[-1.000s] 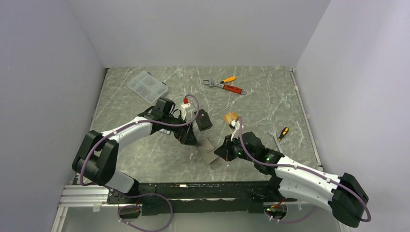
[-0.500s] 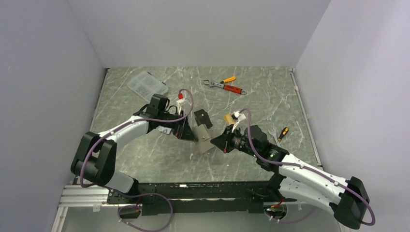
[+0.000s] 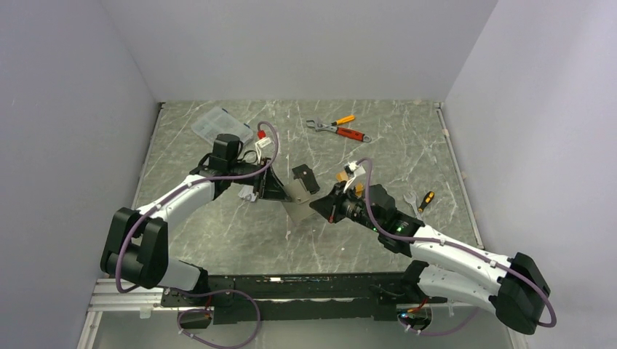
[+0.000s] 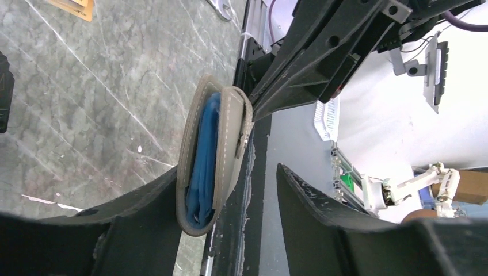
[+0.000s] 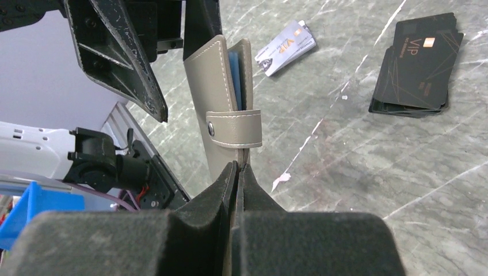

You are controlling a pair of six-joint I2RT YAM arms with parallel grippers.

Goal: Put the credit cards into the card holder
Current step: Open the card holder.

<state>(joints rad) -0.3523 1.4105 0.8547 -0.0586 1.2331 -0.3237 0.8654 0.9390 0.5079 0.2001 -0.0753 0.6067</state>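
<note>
The card holder (image 3: 297,198), a taupe wallet with blue lining, hangs upright above the table between both arms. My right gripper (image 5: 237,165) is shut on its lower edge, below the snap tab. My left gripper (image 4: 227,172) is open around the folded card holder (image 4: 213,155): one finger touches its side, the other stands apart. On the table lie a stack of black credit cards (image 5: 417,66), silvery-grey cards (image 5: 286,47) and an orange-gold card (image 4: 72,7). In the top view the black stack (image 3: 305,178) sits just behind the card holder.
A clear plastic compartment box (image 3: 218,125) stands at the back left. An orange-handled wrench and pliers (image 3: 338,129) lie at the back middle. A small spanner and screwdriver (image 3: 420,200) lie behind the right arm.
My right gripper has carried the card holder up and back toward the left arm. The left gripper has swung to face it, and its jaws have narrowed around the card holder.
</note>
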